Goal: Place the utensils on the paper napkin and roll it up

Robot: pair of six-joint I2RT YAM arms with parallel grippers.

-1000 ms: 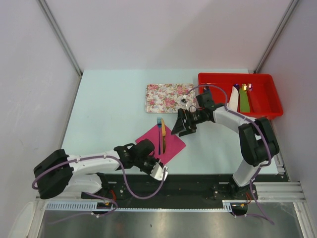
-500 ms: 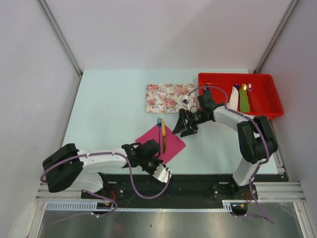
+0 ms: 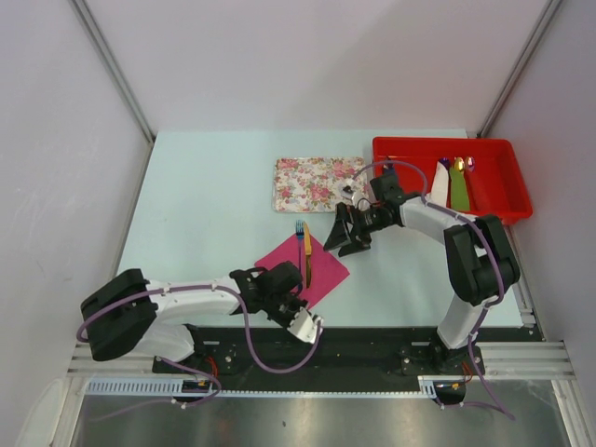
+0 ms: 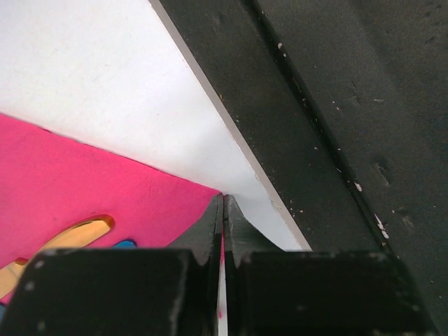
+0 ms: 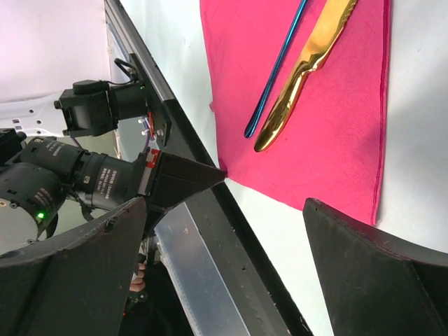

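A robotics lab cell: white enclosure panels [image 3: 307, 56], aluminium framing [image 3: 114, 70], pale-green bench [image 3: 205, 205].

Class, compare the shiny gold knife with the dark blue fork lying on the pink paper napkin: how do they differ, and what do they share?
Colour: the shiny gold knife is bright and reflective, while the dark blue fork is much darker. Width: the knife's handle is broad and flattened, the fork's handle is a thin rod. Shared: both lie flat, side by side and nearly parallel, on the thin magenta paper napkin.
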